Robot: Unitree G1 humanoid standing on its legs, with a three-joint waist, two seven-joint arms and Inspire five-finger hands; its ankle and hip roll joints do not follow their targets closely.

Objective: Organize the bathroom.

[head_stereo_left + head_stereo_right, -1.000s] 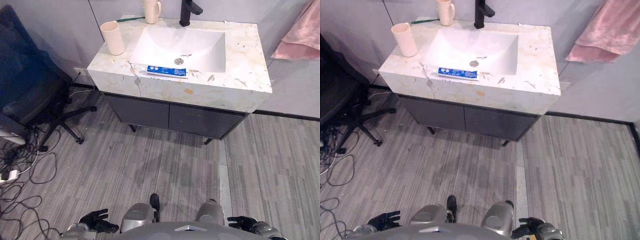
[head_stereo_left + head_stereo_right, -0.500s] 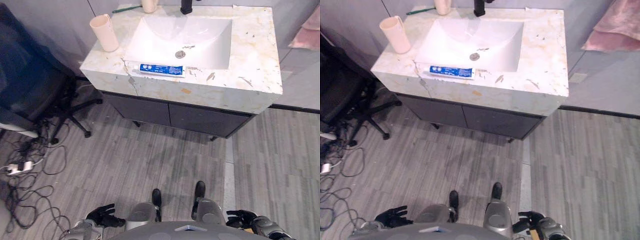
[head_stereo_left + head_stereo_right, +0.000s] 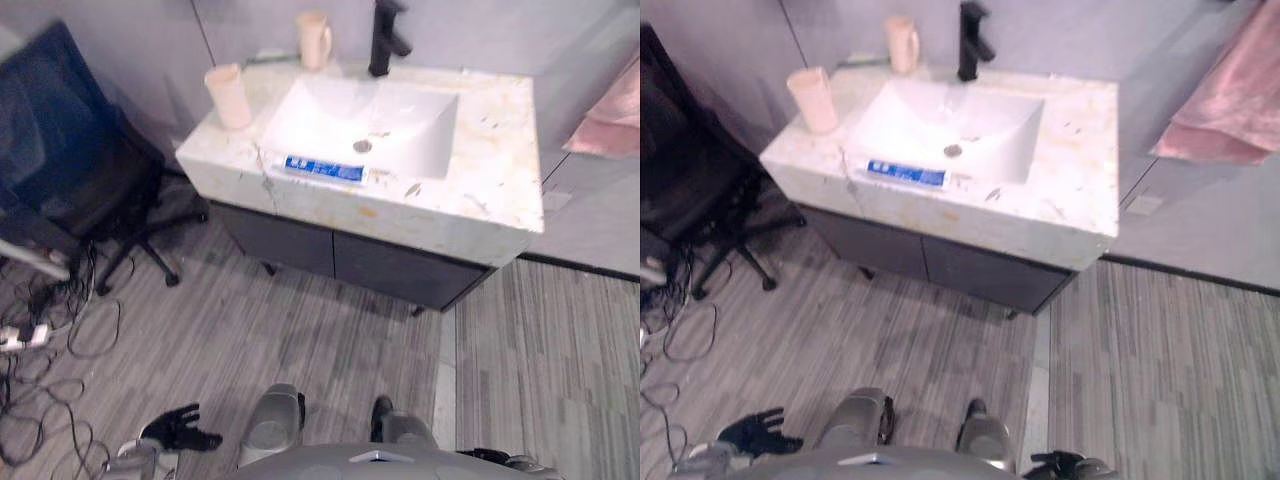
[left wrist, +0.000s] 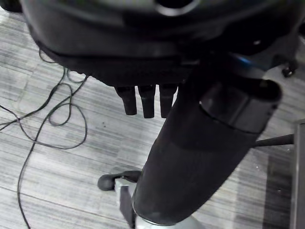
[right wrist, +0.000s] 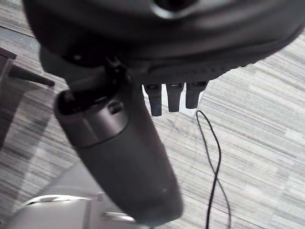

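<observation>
Hanging low at my sides, the left hand (image 3: 178, 430) and right hand (image 3: 1058, 463) carry nothing, fingers loose and straight, since I stand well back from the vanity. Ahead, its marble surface (image 3: 487, 190) holds the clutter: a toothpaste tube (image 3: 323, 168) on the basin's front lip, a pink cup (image 3: 229, 96) at the left corner, a mug (image 3: 314, 38) beside the black faucet (image 3: 386, 37).

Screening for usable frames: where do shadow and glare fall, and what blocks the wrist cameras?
Left eye view: the white rectangular basin is evenly lit, without hard glare; shadow darkens the grey plank floor beneath the dark vanity cabinet. Left wrist view: the open left hand and its thumb hide much of the floor. Right wrist view: the right hand does likewise.
</observation>
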